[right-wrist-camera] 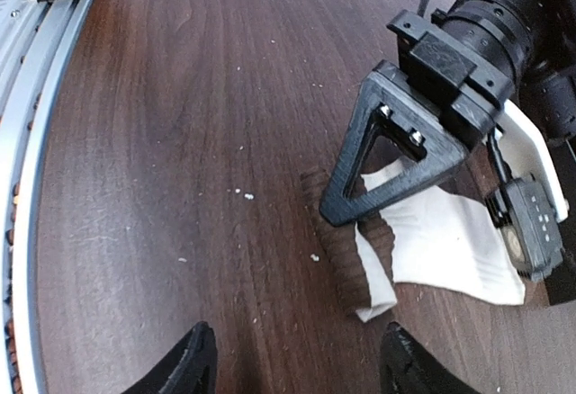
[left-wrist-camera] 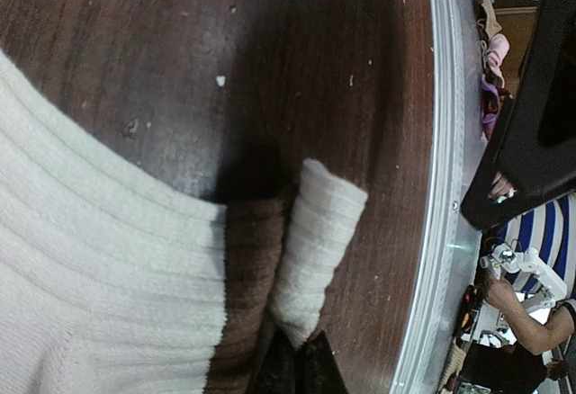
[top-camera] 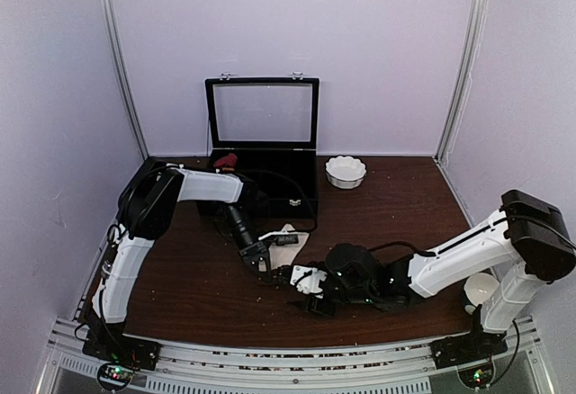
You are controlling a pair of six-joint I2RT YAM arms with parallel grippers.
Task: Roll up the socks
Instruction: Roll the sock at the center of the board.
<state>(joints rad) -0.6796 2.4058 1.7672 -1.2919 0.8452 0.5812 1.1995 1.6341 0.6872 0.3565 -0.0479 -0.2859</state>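
Dark wood worktop (top-camera: 180,277) carries a black open case (top-camera: 306,187) at the far side and, near its middle, the cream sock (right-wrist-camera: 441,241) lying flat. Left gripper (right-wrist-camera: 340,216) has its jaws clamped on the sock's brown cuff (right-wrist-camera: 346,273), which is folded over. Right gripper (right-wrist-camera: 297,367) hovers low, just near and right of it, jaws wide apart and holding nothing.
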